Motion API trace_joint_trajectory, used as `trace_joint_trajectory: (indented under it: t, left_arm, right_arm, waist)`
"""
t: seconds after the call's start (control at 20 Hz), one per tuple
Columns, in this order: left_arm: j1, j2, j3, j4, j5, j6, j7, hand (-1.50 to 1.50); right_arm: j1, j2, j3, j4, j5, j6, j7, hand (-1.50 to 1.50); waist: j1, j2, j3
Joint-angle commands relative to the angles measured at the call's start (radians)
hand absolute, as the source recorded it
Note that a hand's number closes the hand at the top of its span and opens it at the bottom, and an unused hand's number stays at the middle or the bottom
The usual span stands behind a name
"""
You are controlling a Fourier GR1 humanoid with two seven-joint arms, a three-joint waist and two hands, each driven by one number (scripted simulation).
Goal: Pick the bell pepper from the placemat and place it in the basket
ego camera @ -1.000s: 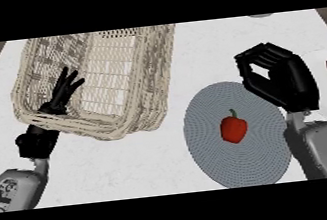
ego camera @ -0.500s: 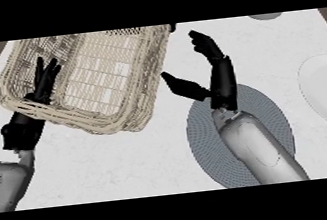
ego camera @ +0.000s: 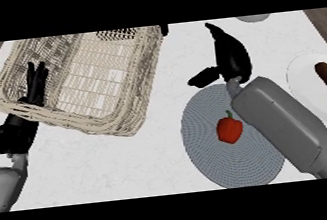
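My right hand [ego camera: 229, 57], open and holding nothing, hangs over the far edge of the placemat [ego camera: 208, 152] while the bell pepper [ego camera: 230, 129] sits at its middle beside my forearm [ego camera: 286, 124], so a careless reach back could, I judge, knock it rolling before I grasp it.
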State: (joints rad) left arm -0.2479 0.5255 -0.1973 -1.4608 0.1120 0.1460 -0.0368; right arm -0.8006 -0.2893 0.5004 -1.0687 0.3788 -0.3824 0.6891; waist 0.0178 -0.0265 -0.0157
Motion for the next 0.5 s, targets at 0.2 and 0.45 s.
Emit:
trace_joint_trajectory:
  t: [0.2,0.45]
  left_arm:
    - [0.018,-0.013,0.007,-0.018,0.005,0.009,-0.001,0.00]
    - [0.018,-0.016,0.020,-0.025,-0.005,0.014,-0.002,0.00]
  right_arm:
    - [-0.238,-0.022,0.045,-0.022,-0.181,0.623,0.388,-1.50]
    - [-0.316,-0.041,-0.025,-0.037,-0.333,0.814,0.560,-1.50]
  waist:
    - [-0.010,0.001,0.010]
    - [-0.022,0.016,0.014]
